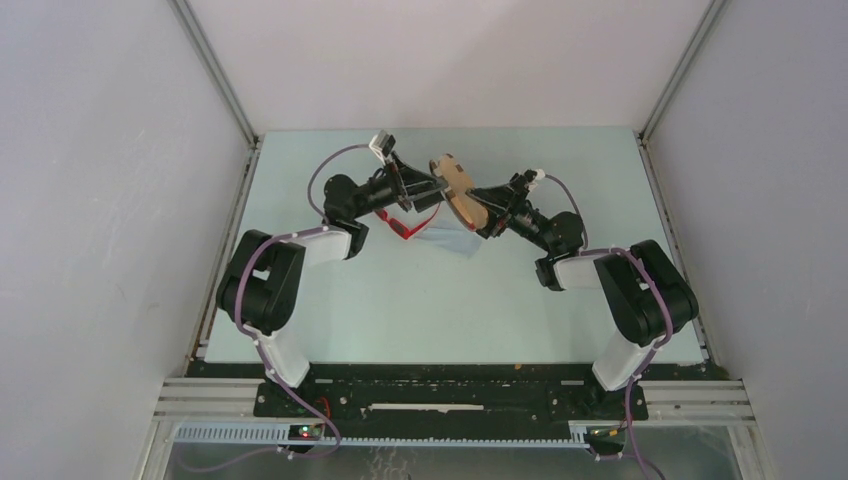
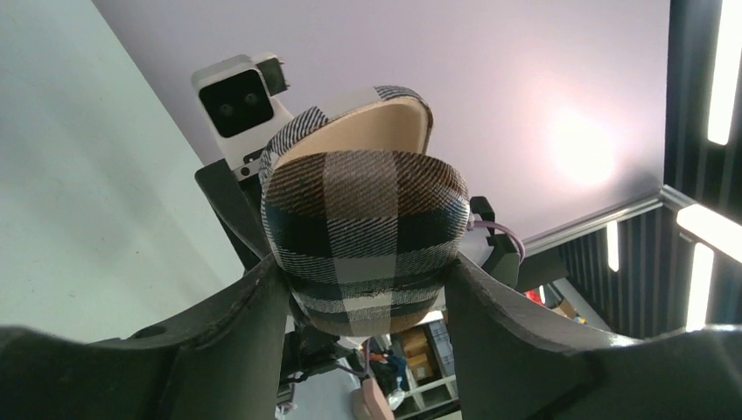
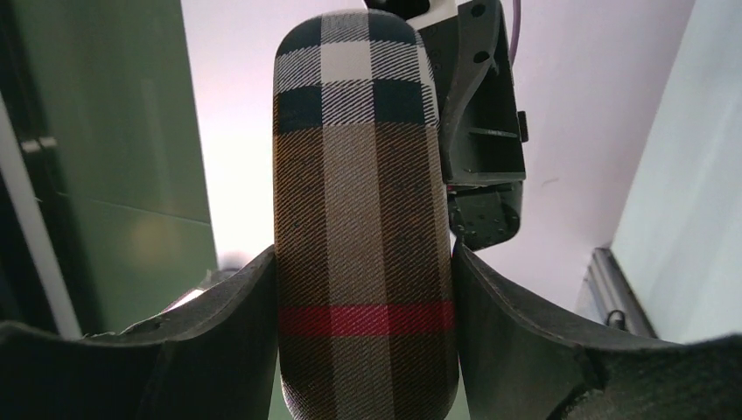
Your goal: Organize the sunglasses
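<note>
The brown plaid case is held up above the table between both grippers, its lid ajar and the tan lining showing. My left gripper is shut on one end of the case; the fingers press its sides. My right gripper is shut on the other end, where the case fills the gap between the fingers. The red sunglasses lie on the table below the left wrist, partly hidden by it. They do not show in either wrist view.
A pale blue cloth lies on the table under the case, beside the sunglasses. The pale green table is walled by white panels at left, right and back. The right wrist's camera housing shows behind the case.
</note>
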`<state>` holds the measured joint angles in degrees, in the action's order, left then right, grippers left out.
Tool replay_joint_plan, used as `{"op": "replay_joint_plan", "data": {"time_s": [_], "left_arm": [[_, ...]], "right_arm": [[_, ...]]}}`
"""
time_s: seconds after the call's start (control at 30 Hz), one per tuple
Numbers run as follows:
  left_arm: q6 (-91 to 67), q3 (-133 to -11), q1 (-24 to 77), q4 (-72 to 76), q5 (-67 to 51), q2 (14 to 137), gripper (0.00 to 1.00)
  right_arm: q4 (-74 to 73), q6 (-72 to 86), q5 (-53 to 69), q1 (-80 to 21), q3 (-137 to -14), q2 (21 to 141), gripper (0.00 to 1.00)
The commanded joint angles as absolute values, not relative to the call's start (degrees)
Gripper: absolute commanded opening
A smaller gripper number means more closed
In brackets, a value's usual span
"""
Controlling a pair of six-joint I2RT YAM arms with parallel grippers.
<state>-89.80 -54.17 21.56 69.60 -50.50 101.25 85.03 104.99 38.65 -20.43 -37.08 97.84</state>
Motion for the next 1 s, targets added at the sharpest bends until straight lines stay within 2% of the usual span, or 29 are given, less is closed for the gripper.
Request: {"op": "replay_joint_plan", "data": {"time_s": [0.0,0.37,0.47,0.6,0.97], "left_arm": [[-86.88,-53.07,20.92,81.03,-56.16,99.49,0.0],[-86.26,-51.81,20.83,81.47,-55.77,99.89,0.0],[-86.74,-51.83,20.83,81.47,-55.66,100.33,0.0],[-87.57,-51.76,20.83,81.47,-55.38,101.09,0.0],[-87.1,-49.85,20.92,81.39,-54.51,100.48,0.0]], "right_arm": [[87.12,116.4,31.81,-19.75,-36.49,98.79,0.38],[87.1,120.45,30.14,-19.95,-36.47,98.82,0.44],[87.1,119.97,30.34,-20.04,-36.47,98.7,0.51],[87.1,119.08,30.78,-19.79,-36.47,98.29,0.66],[87.14,118.27,31.88,-18.44,-36.47,97.84,0.76]]}}
